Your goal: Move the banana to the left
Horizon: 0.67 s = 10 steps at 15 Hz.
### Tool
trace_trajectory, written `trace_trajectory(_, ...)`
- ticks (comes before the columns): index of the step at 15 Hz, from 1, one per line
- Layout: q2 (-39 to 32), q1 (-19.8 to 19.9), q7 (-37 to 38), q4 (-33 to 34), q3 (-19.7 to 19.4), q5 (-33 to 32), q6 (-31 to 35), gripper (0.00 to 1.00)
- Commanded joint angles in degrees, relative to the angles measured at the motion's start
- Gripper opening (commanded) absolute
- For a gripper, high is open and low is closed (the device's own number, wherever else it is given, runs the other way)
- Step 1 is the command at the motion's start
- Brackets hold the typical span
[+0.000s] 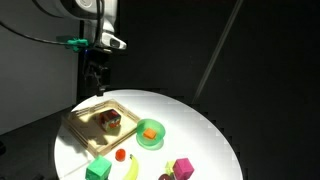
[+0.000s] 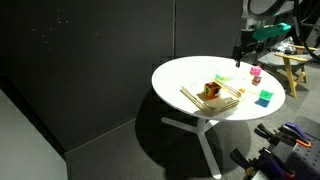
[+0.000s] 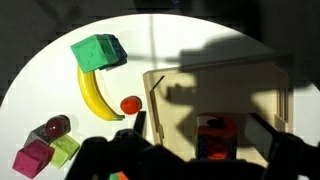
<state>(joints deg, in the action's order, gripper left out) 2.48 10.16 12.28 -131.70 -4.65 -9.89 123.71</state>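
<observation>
The banana (image 3: pixel 94 93) is small, yellow and curved. It lies on the white round table (image 3: pixel 40 85) between a green cube (image 3: pixel 98 52) and a small red-orange ball (image 3: pixel 130 104). In an exterior view the banana (image 1: pixel 131 168) lies near the table's front edge. My gripper (image 1: pixel 97 87) hangs open high above the wooden tray (image 1: pixel 88 132), well away from the banana. In the wrist view the gripper (image 3: pixel 203 130) has its dark fingers spread over the tray (image 3: pixel 170 95), with nothing between them.
A red-and-dark object (image 3: pixel 213 137) sits inside the tray. A green bowl (image 1: pixel 150 134) with something orange in it stands beside the tray. A pink cube (image 3: pixel 32 160), a light green block (image 3: pixel 66 150) and a dark red ball (image 3: pixel 57 126) lie past the banana.
</observation>
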Motion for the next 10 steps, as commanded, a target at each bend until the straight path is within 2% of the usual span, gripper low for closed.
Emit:
trace_trajectory(1,-0.35,-0.92,-0.12,0.13,-1.02,-0.05,-0.04,1.00)
trace_trajectory(10,-0.55,-0.99,-0.29,-0.06,-1.29,-0.01,0.42,1.00)
